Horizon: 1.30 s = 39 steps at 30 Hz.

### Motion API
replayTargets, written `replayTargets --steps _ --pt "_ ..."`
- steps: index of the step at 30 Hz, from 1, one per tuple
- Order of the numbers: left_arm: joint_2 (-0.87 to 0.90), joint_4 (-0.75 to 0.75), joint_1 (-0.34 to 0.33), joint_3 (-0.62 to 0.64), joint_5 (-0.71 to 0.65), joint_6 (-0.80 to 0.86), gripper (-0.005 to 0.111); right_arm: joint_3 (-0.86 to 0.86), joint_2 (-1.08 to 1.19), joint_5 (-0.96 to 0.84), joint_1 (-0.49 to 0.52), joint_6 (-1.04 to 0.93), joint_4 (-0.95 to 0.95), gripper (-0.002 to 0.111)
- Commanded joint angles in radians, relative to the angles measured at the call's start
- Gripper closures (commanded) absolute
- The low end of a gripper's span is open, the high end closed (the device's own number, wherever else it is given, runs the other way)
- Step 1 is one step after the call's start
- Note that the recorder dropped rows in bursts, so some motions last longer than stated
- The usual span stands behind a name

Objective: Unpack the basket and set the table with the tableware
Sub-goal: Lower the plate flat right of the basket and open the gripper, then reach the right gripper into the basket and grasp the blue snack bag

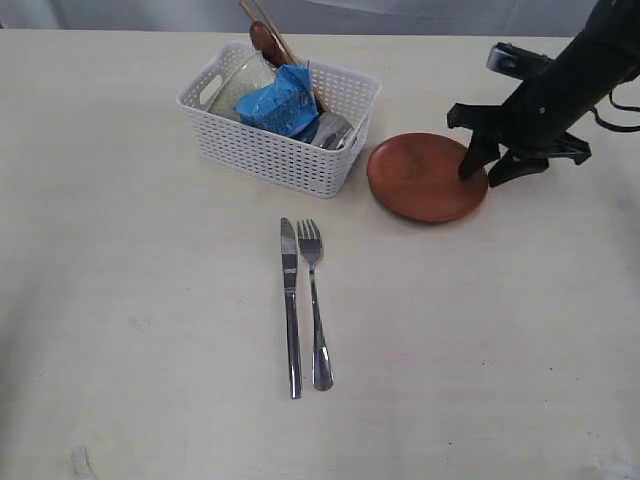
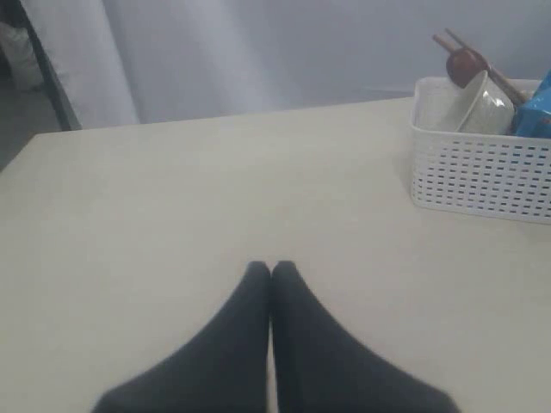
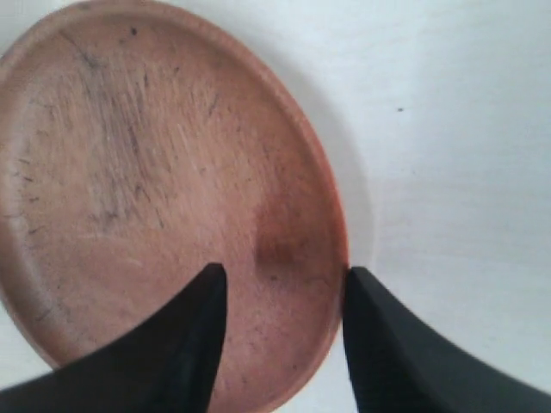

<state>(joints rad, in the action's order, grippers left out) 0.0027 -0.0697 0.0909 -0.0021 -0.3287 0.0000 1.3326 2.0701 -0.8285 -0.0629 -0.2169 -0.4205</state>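
Observation:
The brown plate [image 1: 425, 178] [image 3: 155, 198] lies flat on the table [image 1: 120, 280] to the right of the white basket [image 1: 270, 150] [image 2: 478, 176]. My right gripper [image 1: 482, 176] [image 3: 284, 274] is open, with one finger over the plate and the other just outside its right rim. The knife [image 1: 290, 300] and fork [image 1: 315, 300] lie side by side in front of the basket. In the basket are the pale bowl [image 1: 240, 85] [image 2: 469, 103], steel cup [image 1: 332, 130], wooden spoon [image 1: 266, 40] [image 2: 465, 62] and chopsticks [image 1: 268, 22] [image 2: 491, 69]. My left gripper [image 2: 271, 268] is shut and empty, over bare table far from the basket.
A blue chip bag [image 1: 280, 102] [image 2: 538, 112] lies in the basket on top of the other items. A pale curtain hangs beyond the table's far edge in the left wrist view. The left arm does not show in the exterior view.

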Motion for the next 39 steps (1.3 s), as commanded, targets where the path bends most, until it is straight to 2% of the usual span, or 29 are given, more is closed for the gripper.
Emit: replayTargets --steps 1,5,8,11,19,23,27,35,39 --pt "-0.003 -0.005 -0.002 0.002 0.007 0.000 0.107 0.073 -0.058 -0.048 0.002 -0.028 0.008 0.066" --pt "-0.003 -0.005 -0.002 0.002 0.007 0.000 0.107 0.130 -0.107 -0.090 -0.035 -0.121 -0.046 0.065" --pt "-0.003 -0.005 -0.002 0.002 0.007 0.000 0.107 0.160 -0.127 -0.105 -0.099 -0.146 -0.084 0.049" --pt "-0.003 -0.005 -0.002 0.002 0.007 0.000 0.107 0.204 -0.127 -0.096 -0.173 -0.081 -0.112 0.034" --pt "-0.003 -0.005 -0.002 0.002 0.007 0.000 0.107 0.348 -0.054 0.035 -0.395 0.050 -0.075 0.034" --pt "-0.003 -0.005 -0.002 0.002 0.007 0.000 0.107 0.419 0.012 0.053 -0.436 0.205 0.005 0.034" --pt "-0.003 -0.005 -0.002 0.002 0.007 0.000 0.107 0.459 0.076 0.053 -0.440 0.306 0.030 0.041" --pt "-0.003 -0.005 -0.002 0.002 0.007 0.000 0.107 0.468 0.129 0.053 -0.440 0.314 0.022 0.055" --pt "-0.003 -0.005 -0.002 0.002 0.007 0.000 0.107 0.470 0.129 0.039 -0.440 0.306 0.022 0.075"
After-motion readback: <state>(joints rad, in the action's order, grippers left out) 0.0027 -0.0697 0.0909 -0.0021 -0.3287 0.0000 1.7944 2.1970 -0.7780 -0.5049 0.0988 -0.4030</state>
